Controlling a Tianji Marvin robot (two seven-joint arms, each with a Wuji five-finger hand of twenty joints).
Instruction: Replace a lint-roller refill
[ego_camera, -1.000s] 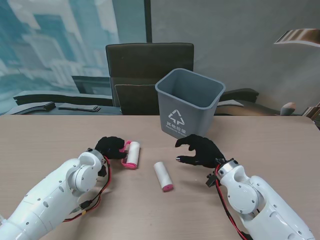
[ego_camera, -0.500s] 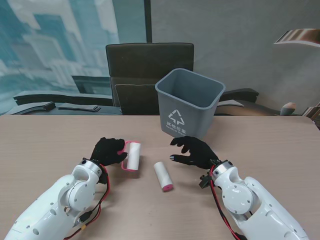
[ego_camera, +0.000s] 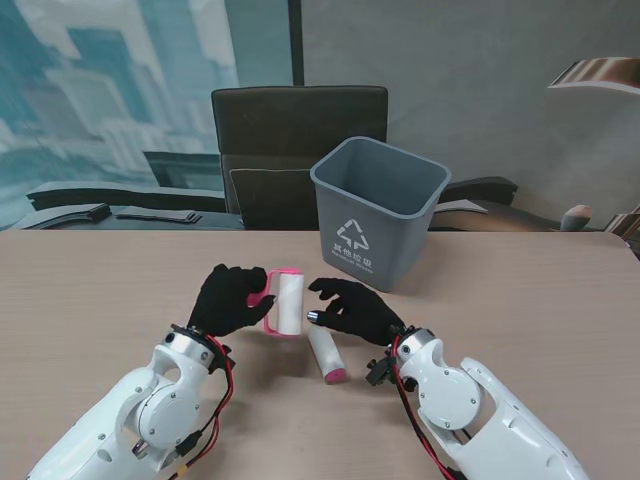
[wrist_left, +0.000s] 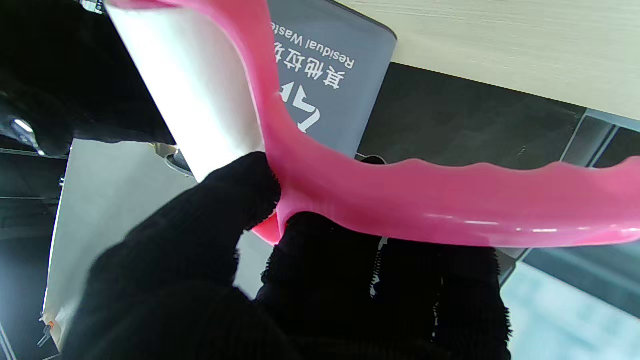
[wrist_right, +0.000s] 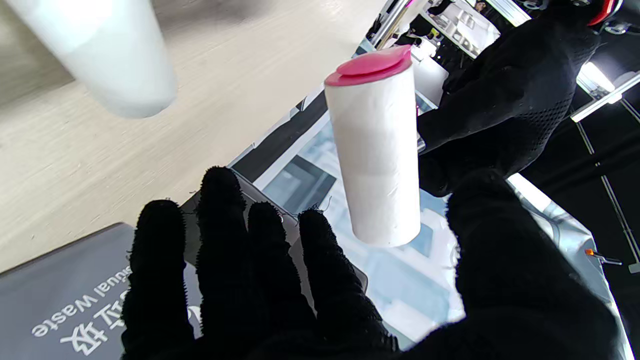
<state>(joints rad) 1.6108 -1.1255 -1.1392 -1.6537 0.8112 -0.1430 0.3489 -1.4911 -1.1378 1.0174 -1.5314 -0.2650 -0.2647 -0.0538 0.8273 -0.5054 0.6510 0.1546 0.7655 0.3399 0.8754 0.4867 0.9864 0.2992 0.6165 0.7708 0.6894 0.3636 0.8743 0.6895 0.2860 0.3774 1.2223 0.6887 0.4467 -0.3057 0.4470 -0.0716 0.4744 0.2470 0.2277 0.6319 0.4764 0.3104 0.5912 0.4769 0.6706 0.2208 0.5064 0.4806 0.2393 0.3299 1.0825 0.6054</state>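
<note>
Wooden worktop (ego_camera: 100, 290): left robot hand (ego_camera: 228, 300) grips the lint roller (ego_camera: 283, 302); right robot hand (ego_camera: 352, 308), at its 3 o'clock, spreads empty fingers.

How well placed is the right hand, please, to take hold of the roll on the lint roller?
Probably yes: the right hand is open beside the white roll, which the left hand holds up by the pink handle. Nothing shows between its fingers and the roll.

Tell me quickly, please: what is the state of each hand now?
Left hand: shut on the pink lint roller, lifted off the table.
Right hand: open, holding nothing, its fingers spread beside the roller's white roll.
</note>
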